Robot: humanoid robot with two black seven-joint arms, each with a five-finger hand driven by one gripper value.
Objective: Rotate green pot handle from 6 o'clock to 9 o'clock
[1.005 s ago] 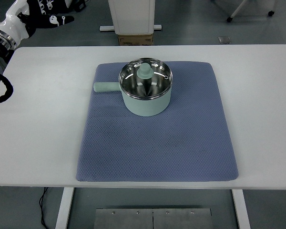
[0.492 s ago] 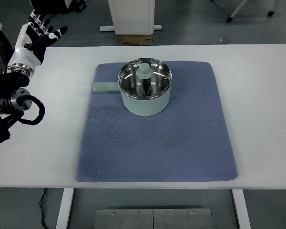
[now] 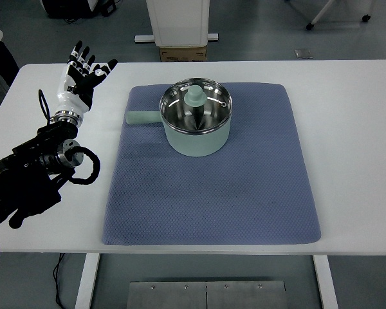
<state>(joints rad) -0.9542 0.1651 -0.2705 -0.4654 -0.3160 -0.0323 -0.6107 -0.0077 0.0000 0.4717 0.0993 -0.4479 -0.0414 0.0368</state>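
white left hand [image 3: 81, 76] raised, fingers spread, holding nothing; green pot [image 3: 197, 125] apart.

**Left hand raised, fingers spread**

The left arm [image 3: 32, 177] enters from the picture's lower left edge and reaches over the table's left side. The left hand [image 3: 80, 77] is near the far-left corner, fingers [image 3: 83, 55] spread, holding nothing.

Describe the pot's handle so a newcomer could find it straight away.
Start from the white table and the blue-grey mat lying on it. Toward the mat's far edge stands the pale green pot, with a steel-rimmed glass lid and green knob. The handle is the short pale green bar jutting from the pot's side toward the picture's left, the only part that sticks out over the mat.
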